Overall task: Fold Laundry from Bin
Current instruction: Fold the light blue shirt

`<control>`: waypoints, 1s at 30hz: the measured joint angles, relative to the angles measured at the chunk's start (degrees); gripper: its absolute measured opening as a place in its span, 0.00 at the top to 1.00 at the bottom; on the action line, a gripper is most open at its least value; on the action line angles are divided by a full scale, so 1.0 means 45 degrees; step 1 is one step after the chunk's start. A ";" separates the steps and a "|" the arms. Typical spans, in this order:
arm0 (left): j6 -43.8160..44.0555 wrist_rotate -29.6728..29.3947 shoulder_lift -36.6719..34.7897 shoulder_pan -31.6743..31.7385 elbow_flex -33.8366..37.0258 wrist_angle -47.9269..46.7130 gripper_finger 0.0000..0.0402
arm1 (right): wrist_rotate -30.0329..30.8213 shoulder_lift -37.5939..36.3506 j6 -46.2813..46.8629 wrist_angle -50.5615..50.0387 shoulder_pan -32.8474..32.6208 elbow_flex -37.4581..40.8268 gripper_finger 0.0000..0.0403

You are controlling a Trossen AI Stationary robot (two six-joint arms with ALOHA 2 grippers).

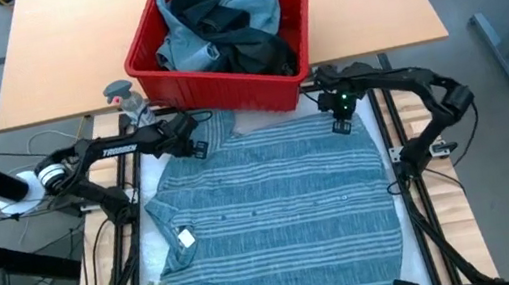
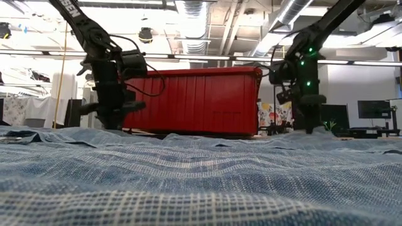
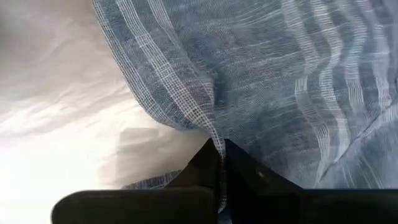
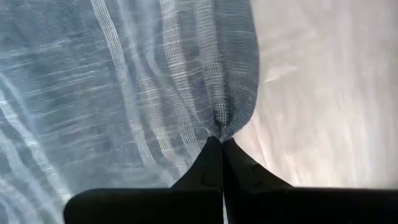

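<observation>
Both arms are reached inward and lowered, wrists pointed down. Left pincer [image 1: 197, 149] is pinched fully closed, fingertips [image 3: 219, 163] pressed together. Right pincer [image 1: 341, 125] is likewise clamped, fingertips [image 4: 217, 158] meeting.

Woven striped cloth garment [image 1: 275, 210], glossy red plastic bin [image 1: 216, 88], smooth matt wooden table [image 1: 50, 62]

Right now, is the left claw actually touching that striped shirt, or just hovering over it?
Touching. The left wrist view shows the left gripper shut, with a fold of the striped shirt pinched between its fingertips.
</observation>
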State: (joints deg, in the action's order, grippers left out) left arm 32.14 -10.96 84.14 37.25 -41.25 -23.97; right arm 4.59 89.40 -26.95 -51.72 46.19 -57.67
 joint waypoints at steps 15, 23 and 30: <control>0.1152 -0.0727 -0.2754 -0.1045 -0.0026 -0.0519 1.00 | 0.0856 -0.1924 0.2514 -0.0925 -0.1687 -0.0053 0.96; 0.1264 -0.0759 -0.4039 -0.1610 -0.0044 -0.1032 1.00 | 0.1348 -0.2498 0.3943 -0.1456 -0.2546 -0.0053 0.96; 0.1259 -0.1341 -0.4540 -0.2325 -0.0044 -0.1209 1.00 | 0.1348 -0.3574 0.5886 -0.2303 -0.3580 -0.0058 0.96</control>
State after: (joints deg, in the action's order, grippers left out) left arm 37.80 -16.99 63.71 26.79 -41.45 -29.41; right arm 10.66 73.32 -0.46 -62.09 30.08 -57.93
